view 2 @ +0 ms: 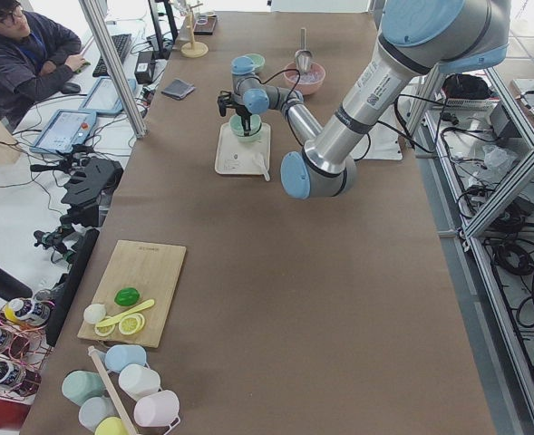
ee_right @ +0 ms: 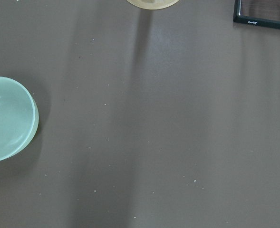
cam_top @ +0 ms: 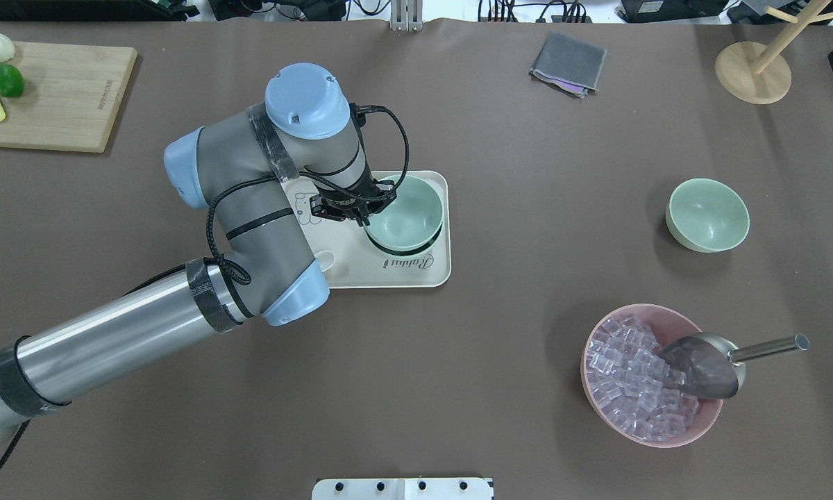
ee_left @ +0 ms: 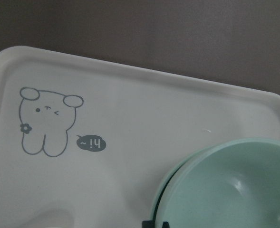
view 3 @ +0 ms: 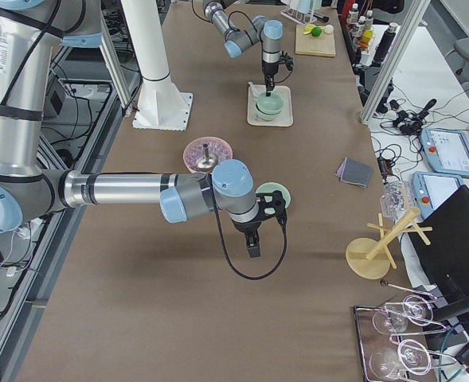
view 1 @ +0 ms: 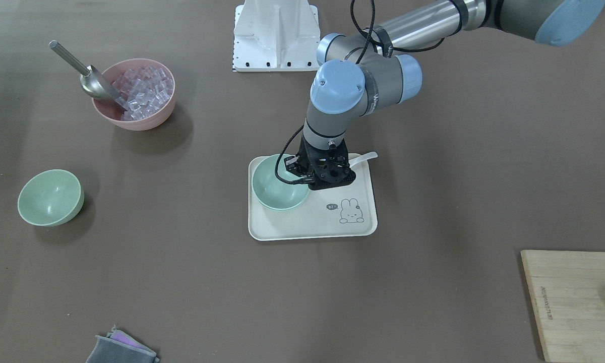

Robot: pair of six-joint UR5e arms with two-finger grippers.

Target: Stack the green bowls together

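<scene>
A stack of two green bowls sits in the upper left corner of the one tray, at the centre of the front view. In the left wrist view a second rim shows just outside the top bowl's. A third, the lone bowl, stands on the table at the left edge of that front view, well apart from the tray. That makes three green bowls.

There is one pink bowl at the upper left, heaped with clear cubes and holding one metal scoop. One white spoon lies on the tray's upper right. One board is at the lower right and one cloth at the bottom edge.

The left gripper reaches down at the stack's rim. Its fingertips show at the bottom edge of the wrist view, close together and right at the rim — whether they pinch it I cannot tell.

The right gripper hangs above the table just beside the lone bowl, which lies at the left edge of its wrist view. Its fingers cannot be judged.
</scene>
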